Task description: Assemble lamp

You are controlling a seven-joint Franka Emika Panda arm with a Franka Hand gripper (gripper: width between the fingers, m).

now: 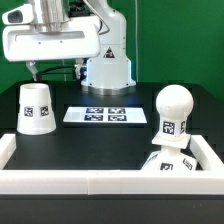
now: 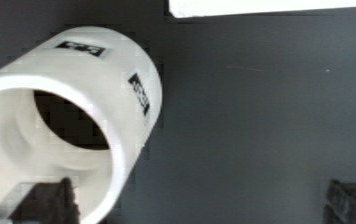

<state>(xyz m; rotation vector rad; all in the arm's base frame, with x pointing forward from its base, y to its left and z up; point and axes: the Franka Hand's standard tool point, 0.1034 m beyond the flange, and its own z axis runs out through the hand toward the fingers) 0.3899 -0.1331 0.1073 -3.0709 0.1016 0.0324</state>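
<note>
**Shade pick-up: approach stage, bulb already on base**

My tool point(image 1: 35, 70) hung above the shade point(image 1: 36, 107), near the exterior view's left edge of the counter point(image 1: 100, 140). The fingers were apart and held nothing. In the wrist view the two dark fingertips point(image 2: 42, 203) showed at the frame edge, one beside the shade point(image 2: 77, 130) wall, the other well clear over bare counter. No contact with the shade that I could see.

Shade stood narrow end up, wide mouth down on the counter, tag facing the exterior camera. Wrist view looked into its open end at a slant, so the exact offset of my tool from its axis was hard to judge.

Bulb point(image 1: 172, 112) stood upright at the exterior view's right, ball on top. Base point(image 1: 168, 165) sat under it, against the white rail point(image 1: 90, 180). The two looked joined, though I could not confirm the seating from these views.

The marker board point(image 1: 107, 116) lay flat between shade and bulb, untouched.

Judgement: step in hand was taking the shade, the last loose part. Next move called for centring the fingers either side of the shade wall, descending, then closing. The taper could let the shade slip downward out of a low-force pinch, so a grip low on the cone seemed wiser. After that, carry across and lower it over the bulb.
</note>
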